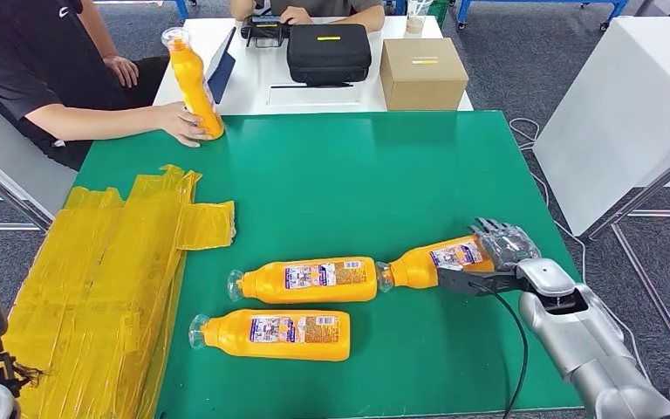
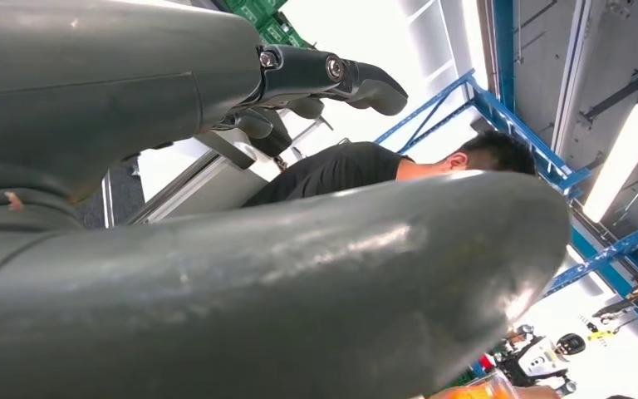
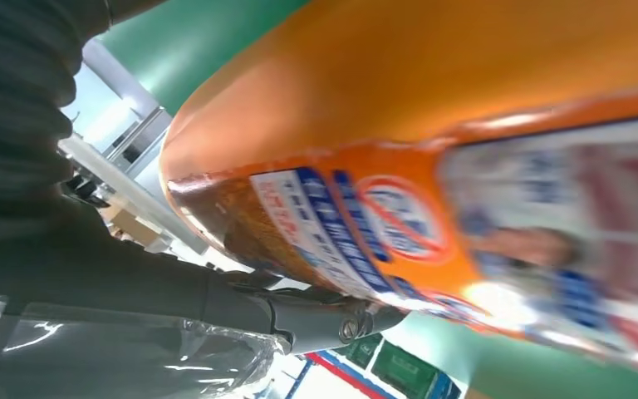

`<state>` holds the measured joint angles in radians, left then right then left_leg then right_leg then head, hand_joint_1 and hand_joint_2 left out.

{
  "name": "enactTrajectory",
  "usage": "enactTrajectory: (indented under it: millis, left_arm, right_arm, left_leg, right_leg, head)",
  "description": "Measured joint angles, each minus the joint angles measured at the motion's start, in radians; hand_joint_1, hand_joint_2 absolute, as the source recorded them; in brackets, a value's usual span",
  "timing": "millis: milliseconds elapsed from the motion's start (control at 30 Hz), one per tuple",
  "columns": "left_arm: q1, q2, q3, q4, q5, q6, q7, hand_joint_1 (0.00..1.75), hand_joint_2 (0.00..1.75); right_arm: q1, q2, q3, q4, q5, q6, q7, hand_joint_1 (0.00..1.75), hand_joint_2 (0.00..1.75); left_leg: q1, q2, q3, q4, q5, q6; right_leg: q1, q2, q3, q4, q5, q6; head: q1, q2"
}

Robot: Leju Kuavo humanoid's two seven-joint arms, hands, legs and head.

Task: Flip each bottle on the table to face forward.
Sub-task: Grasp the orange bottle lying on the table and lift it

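Three orange bottles lie on the green table [image 1: 358, 175]. The right bottle [image 1: 436, 260] points its cap left, and my right hand [image 1: 499, 253] grips its base end, fingers on the far side and thumb on the near side. In the right wrist view this bottle [image 3: 432, 166] shows its label, blurred, with my fingers [image 3: 299, 312] beneath. The middle bottle [image 1: 314, 279] and the front bottle [image 1: 275, 334] lie label up, caps to the left. A fourth bottle [image 1: 194, 83] stands upright at the back left, held by a person's hand [image 1: 179, 122]. My left hand [image 2: 216, 274] holds nothing, its fingers [image 2: 332, 75] apart from the thumb.
Crumpled yellow plastic sheets [image 1: 96, 288] cover the table's left side. Behind the green table, a white table [image 1: 253, 87] carries a black case [image 1: 328, 51] and a cardboard box [image 1: 422, 72]. Another person sits at the back. A white panel [image 1: 628, 113] stands at the right.
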<state>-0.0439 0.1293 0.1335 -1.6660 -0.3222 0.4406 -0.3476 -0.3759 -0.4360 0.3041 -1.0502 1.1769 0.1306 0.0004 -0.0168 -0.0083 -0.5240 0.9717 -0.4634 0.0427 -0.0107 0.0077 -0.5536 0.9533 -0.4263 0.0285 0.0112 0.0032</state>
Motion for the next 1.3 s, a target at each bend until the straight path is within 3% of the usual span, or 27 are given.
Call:
enactTrajectory:
  millis: [367,400,500,533,800,1067,1300]
  left_arm:
    - [-0.044,0.007,-0.001,0.018,0.018,0.0,0.008,0.0,0.0]
    - [-0.045,0.008,-0.001,0.02,0.018,0.0,0.008,0.0,0.0]
    - [-0.046,0.008,-0.001,0.021,0.018,0.003,0.008,0.0,0.0]
    - [-0.046,0.008,-0.001,0.021,0.019,0.005,0.008,0.0,0.0]
    - [-0.03,0.008,-0.001,0.021,0.03,0.006,-0.005,0.0,0.0]
    - [-0.035,0.008,-0.003,0.021,0.04,-0.002,-0.014,0.0,0.0]
    - [-0.035,0.008,-0.003,0.021,0.047,-0.002,-0.018,0.0,0.0]
  right_arm:
    - [-0.092,-0.013,0.023,0.125,-0.015,0.001,-0.041,0.0,1.75]
    - [-0.096,-0.014,0.025,0.131,-0.017,0.001,-0.042,0.34,1.75]
    - [-0.102,-0.017,0.033,0.144,-0.027,-0.001,-0.047,1.64,1.75]
    - [-0.103,-0.018,0.036,0.147,-0.033,-0.001,-0.051,1.75,1.75]
    - [-0.078,-0.053,0.057,0.141,-0.101,-0.004,-0.059,1.75,1.75]
    - [0.026,-0.112,0.048,0.028,-0.146,-0.004,-0.035,1.75,1.75]
    - [0.073,-0.131,0.036,-0.031,-0.15,0.0,-0.025,1.75,1.75]
  left_leg:
    - [0.0,0.0,0.0,0.0,0.0,0.0]
    - [0.0,0.0,0.0,0.0,0.0,0.0]
    - [0.0,0.0,0.0,0.0,0.0,0.0]
    - [0.0,0.0,0.0,0.0,0.0,0.0]
    - [0.0,-0.001,0.0,0.0,0.0,0.0]
    - [0.0,-0.001,0.0,0.0,0.0,0.0]
    - [0.0,-0.001,0.001,0.0,0.0,0.0]
  right_leg:
    - [0.0,0.0,0.0,0.0,0.0,0.0]
    - [0.0,0.0,0.0,0.0,0.0,0.0]
    - [0.0,0.0,0.0,0.0,0.0,0.0]
    - [0.0,0.0,0.0,0.0,0.0,0.0]
    - [0.0,0.0,0.0,0.0,0.0,0.0]
    - [0.0,-0.001,0.0,0.0,0.0,0.0]
    - [0.0,-0.001,0.0,0.0,0.0,0.0]
  head:
    - [0.0,0.0]
    - [0.0,0.0]
    - [0.0,0.0]
    - [0.0,0.0]
    - [0.0,0.0]
    - [0.0,0.0]
    - [0.0,0.0]
